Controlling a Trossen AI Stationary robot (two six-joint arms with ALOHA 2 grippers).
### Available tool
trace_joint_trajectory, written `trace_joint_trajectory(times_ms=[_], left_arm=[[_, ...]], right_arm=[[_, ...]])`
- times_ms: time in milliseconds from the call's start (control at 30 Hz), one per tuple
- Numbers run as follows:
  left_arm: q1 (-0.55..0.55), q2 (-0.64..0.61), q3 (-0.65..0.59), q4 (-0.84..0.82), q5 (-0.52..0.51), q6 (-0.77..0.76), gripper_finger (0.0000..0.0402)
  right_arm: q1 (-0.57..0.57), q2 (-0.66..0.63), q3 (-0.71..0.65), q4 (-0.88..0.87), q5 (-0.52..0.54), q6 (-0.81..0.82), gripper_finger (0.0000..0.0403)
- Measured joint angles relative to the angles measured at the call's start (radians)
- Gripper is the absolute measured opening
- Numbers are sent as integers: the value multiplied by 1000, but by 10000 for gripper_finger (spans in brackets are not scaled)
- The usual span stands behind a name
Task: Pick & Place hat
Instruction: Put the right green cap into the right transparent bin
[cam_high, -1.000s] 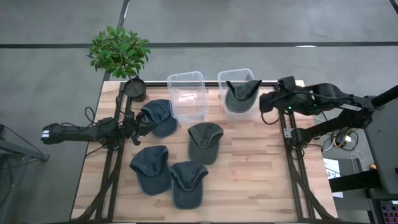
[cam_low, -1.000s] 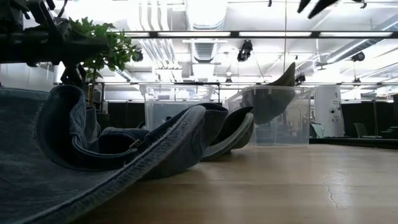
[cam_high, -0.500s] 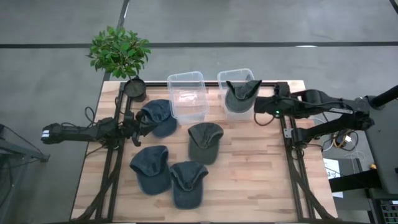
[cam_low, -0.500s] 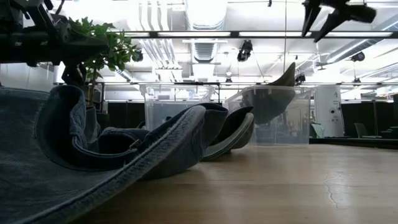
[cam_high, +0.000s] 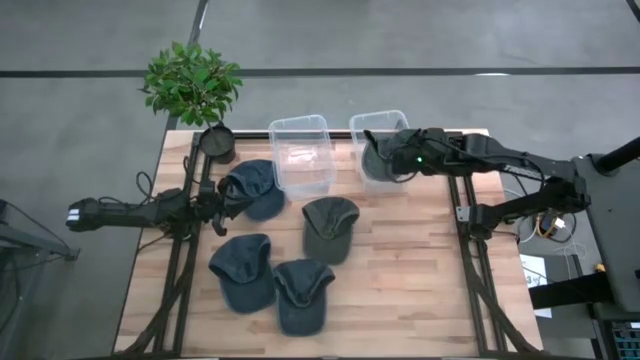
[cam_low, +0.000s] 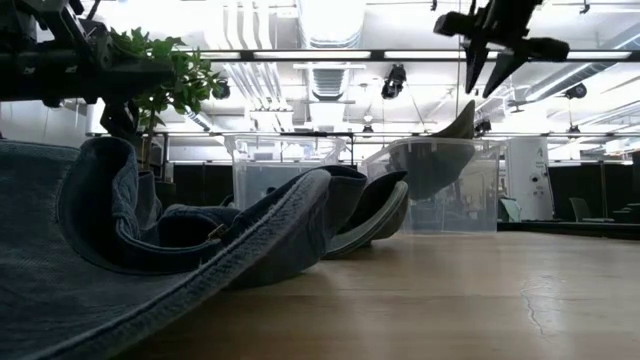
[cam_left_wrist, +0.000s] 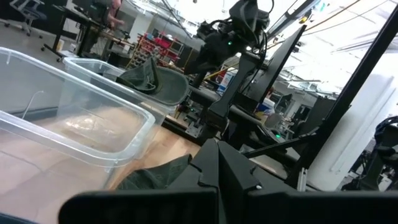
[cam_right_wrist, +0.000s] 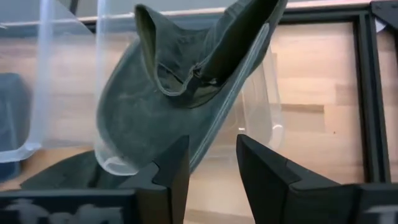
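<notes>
A dark green hat sits tilted in the right clear bin, its brim sticking up over the rim. My right gripper is open and hovers above this hat, well over the bin in the low view. My left gripper is shut and waits raised at the table's left side, beside a blue cap. My left gripper is shut next to the blue cap's left edge; it does not touch the cap.
An empty clear bin stands left of the hat's bin. A green cap and two blue caps lie mid-table. A potted plant stands at the far left corner. Bare wood lies along the table's right side.
My right gripper has moved from above the table's right side toward the left, ending over the right bin and the green hat, and has come down somewhat. It has stayed open. The hats and bins have not moved.
</notes>
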Motion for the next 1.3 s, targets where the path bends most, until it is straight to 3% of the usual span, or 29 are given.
trace_joint_trajectory(times_ms=[433, 667, 767, 1200, 1300], left_arm=[[-1, 0, 0, -47, 1, -4, 0], [-1, 0, 0, -47, 1, -6, 0], [-1, 0, 0, -47, 1, -6, 0], [-1, 0, 0, -63, 1, -18, 0], [-1, 0, 0, -64, 1, -18, 0]], right_arm=[[-116, 72, 14, 35, -84, -156, 111], [-157, 119, 13, 41, -84, -275, 58], [-156, 133, 13, 47, -71, -328, 19], [-148, 136, 11, 155, 52, -550, 10], [-146, 136, 10, 207, 37, -617, 10]])
